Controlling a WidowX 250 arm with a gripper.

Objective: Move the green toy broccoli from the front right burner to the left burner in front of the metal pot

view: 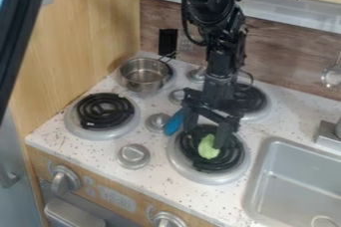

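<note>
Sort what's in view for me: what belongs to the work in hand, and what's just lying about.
Work in hand, judging by closeness:
- gripper, low over the front right burner
- light green object on that burner, by the gripper

Probably just lying about:
- blue object beside the gripper, its part unclear
- metal pot at the back left

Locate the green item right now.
In the camera view, the green item is right of centre, on the front burner nearest the sink, by the gripper.

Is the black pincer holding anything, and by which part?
Nothing looks held: the black pincer stands open over a black coil burner, a pale green object near one fingertip.
</note>
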